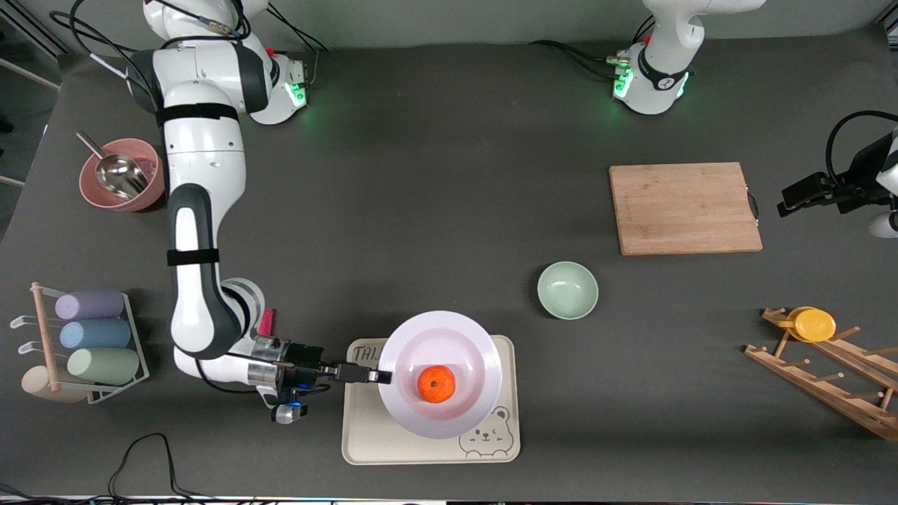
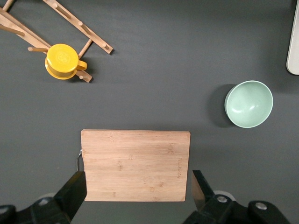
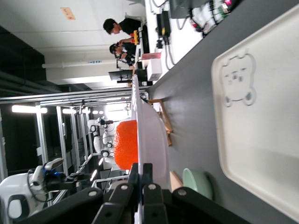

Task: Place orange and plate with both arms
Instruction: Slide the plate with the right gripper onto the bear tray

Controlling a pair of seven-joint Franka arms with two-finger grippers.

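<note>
On the dark grey worktop, the cream bear tray (image 1: 365,438) is the landmark: the plate (image 1: 449,337) hangs high above it, apparently clear of it, its rim pinched by the right end effector (image 1: 382,376), fingers pressed together. The orange (image 1: 436,384) sits on the plate. The left end effector (image 2: 138,193), fingers spread and holding nothing, waits over the wooden cutting board (image 1: 684,208), toward the left arm's end from the tray. Only the right wrist view shows the room: ceiling lights and two people (image 3: 122,37) at a bench.
</note>
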